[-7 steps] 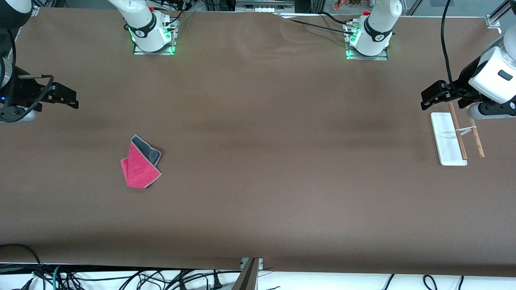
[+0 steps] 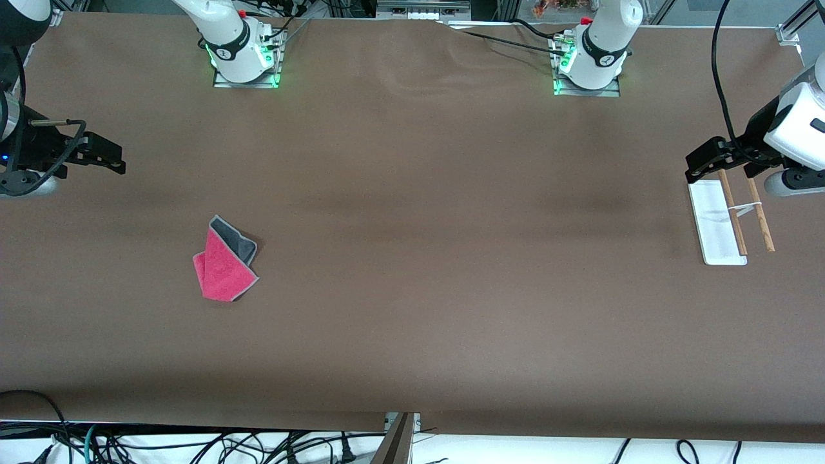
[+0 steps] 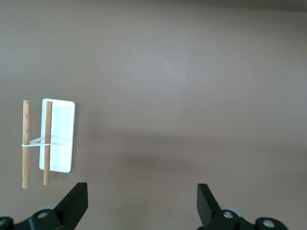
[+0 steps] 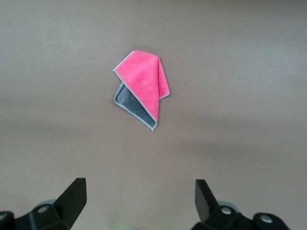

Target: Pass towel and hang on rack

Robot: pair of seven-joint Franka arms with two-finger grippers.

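Observation:
The towel [image 2: 225,261] lies crumpled on the brown table toward the right arm's end, pink face up with a dark grey corner folded over; the right wrist view shows the towel [image 4: 141,88] too. My right gripper [image 2: 116,158] hangs open and empty over the table edge at that end, well apart from the towel; between its fingers [image 4: 72,196] is only bare table. The rack [image 2: 712,222], a white base with two wooden rods [image 2: 733,212], stands at the left arm's end. My left gripper [image 2: 699,169] hovers open and empty over the table beside the rack [image 3: 57,136].
Both arm bases [image 2: 245,61] stand on the table edge farthest from the front camera, with a black cable [image 2: 503,42] lying between them. Loose cables [image 2: 193,448] hang below the nearest table edge. Brown table [image 2: 451,258] stretches between towel and rack.
My left gripper has shifted a little toward the left arm's end of the table, closer to the rack. The right arm, towel and rack have not moved.

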